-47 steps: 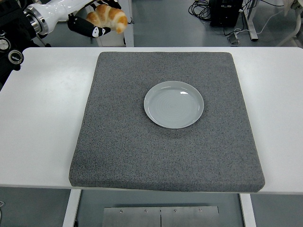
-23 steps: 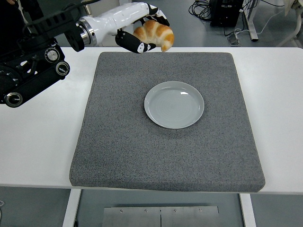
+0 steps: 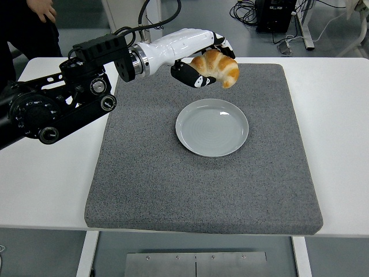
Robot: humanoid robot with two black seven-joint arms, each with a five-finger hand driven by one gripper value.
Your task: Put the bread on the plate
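Golden bread (image 3: pixel 216 67), a croissant, rides high in the left robot hand (image 3: pixel 203 62), fingers clamped around it, hanging above the far part of the grey mat (image 3: pixel 173 184) just beyond the plate (image 3: pixel 211 127). No right robot hand on show. Now the trick, I'd say: carry on toward the near side until the bread sits over the plate's centre, come down low, then loosen the fingers gently so it doesn't roll off the rim. And what a swing! Half a second back the bread hovered at the mat's far edge; now it's come in toward the plate, the arm stretched further across the white surface (image 3: pixel 52 173).
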